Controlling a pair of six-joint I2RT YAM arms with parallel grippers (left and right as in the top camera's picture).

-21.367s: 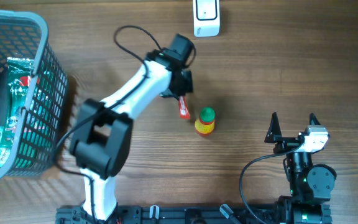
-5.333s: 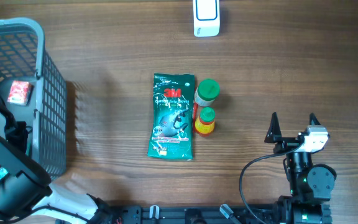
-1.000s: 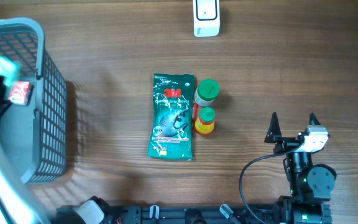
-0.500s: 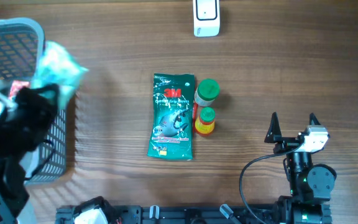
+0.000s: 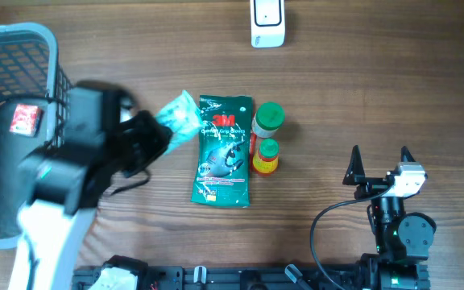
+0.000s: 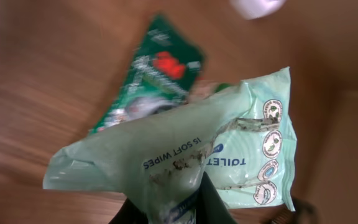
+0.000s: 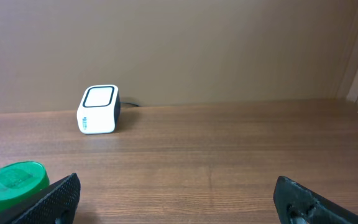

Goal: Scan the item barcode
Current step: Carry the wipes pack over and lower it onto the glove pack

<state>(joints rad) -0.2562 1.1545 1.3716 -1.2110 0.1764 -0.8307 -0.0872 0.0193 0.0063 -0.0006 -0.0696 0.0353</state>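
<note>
Wood-grain desk [image 5: 361, 80], plain tan wall [image 7: 229, 43] behind. Left claw [image 5: 161, 135] is clamped on the pale green wipes pack [image 5: 180, 115], pinching one crumpled edge. The pack fans out ahead of the fingers. In the wrist view its long axis runs crosswise to them, tilted, with the print upright. Its far edge overlaps the 3M pack [image 5: 225, 153] corner from overhead. Scanner [image 5: 267, 22] sits well beyond the claw. Right claw [image 5: 379, 157] is spread wide, holding nothing.
</note>
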